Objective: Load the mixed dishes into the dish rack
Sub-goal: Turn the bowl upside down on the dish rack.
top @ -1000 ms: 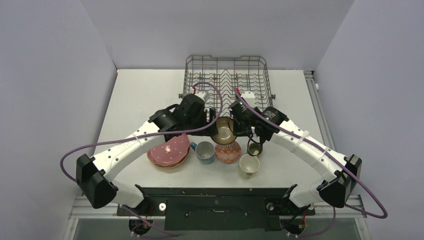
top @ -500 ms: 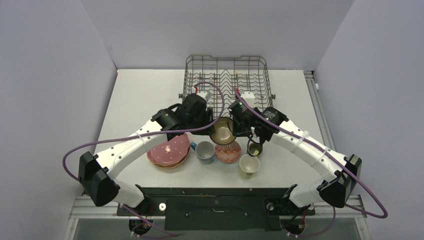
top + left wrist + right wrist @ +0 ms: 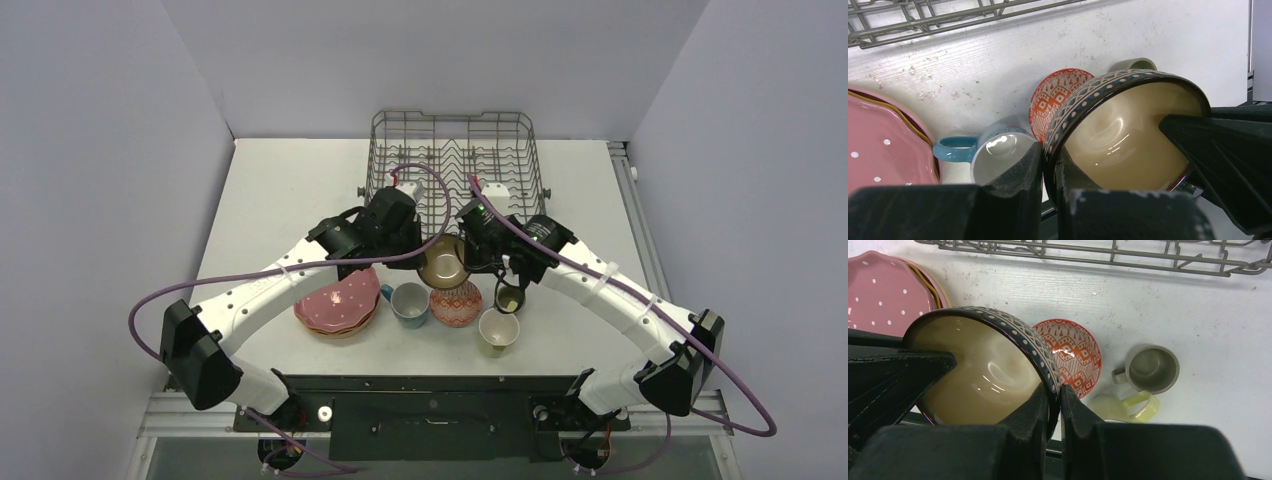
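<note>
The blue-white patterned bowl (image 3: 445,262) with a tan inside hangs tilted above the table, just in front of the dish rack (image 3: 452,113). My left gripper (image 3: 424,250) is shut on its left rim; in the left wrist view the rim runs between the two fingers of the left gripper (image 3: 1049,150). My right gripper (image 3: 470,260) is shut on the opposite rim, which the right wrist view shows pinched in the right gripper (image 3: 1054,390). The grey wire rack holds no dishes that I can see.
Below the bowl stand a red patterned dish (image 3: 456,304), a light-blue mug (image 3: 409,303), a small olive mug (image 3: 509,297) and a pale-yellow mug (image 3: 498,329). A stack of plates topped by the pink dotted one (image 3: 338,302) lies to the left.
My left gripper has shut on the bowl's left rim. The bowl has edged slightly left and my left arm slightly right.
</note>
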{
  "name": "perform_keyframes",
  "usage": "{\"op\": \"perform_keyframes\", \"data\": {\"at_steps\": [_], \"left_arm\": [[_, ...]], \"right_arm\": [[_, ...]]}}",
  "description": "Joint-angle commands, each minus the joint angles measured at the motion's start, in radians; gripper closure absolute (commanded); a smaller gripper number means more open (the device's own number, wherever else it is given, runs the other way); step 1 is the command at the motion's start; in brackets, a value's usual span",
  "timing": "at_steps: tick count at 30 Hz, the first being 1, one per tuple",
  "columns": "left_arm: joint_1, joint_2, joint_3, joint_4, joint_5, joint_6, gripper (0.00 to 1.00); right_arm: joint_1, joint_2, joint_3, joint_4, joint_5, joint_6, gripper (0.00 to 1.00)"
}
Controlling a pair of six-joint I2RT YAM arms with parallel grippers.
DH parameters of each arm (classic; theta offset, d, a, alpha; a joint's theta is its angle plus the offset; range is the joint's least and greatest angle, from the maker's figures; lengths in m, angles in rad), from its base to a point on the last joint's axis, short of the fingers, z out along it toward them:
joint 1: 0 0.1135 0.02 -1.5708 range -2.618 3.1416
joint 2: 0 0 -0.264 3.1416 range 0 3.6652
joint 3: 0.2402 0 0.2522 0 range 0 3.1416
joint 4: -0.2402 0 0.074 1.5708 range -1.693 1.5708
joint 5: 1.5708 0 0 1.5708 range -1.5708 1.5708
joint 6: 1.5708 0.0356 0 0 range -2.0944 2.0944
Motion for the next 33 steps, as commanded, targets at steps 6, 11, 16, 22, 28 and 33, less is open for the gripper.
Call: {"op": "perform_keyframes", "data": {"at_steps": [6,11,16,22,28,33], "left_arm": [[-0.003,-0.018,0.018,0.08,0.048,-0.001,1.0],[0.005,-0.036,0.006,0.087,0.048,-0.001,1.0],[0.024,-0.053,-0.022,0.108,0.104,-0.006,1.0],[0.063,-0.092,-0.069,0.157,0.171,-0.013,1.0],[0.112,-0.137,-0.119,0.218,0.255,-0.026,1.0],[0.133,-0.168,-0.163,0.273,0.323,-0.052,1.0]], "right_arm": [[0.005,-0.075,0.006,0.086,-0.004,0.011,0.73],[0.001,-0.104,-0.006,0.085,0.0,0.001,0.65],[-0.005,-0.143,-0.033,0.11,-0.031,-0.01,0.51],[-0.021,-0.209,-0.053,0.118,-0.049,-0.015,0.41],[-0.045,-0.297,-0.093,0.136,-0.062,-0.02,0.19],[-0.058,-0.37,-0.151,0.176,-0.082,-0.01,0.17]]}}
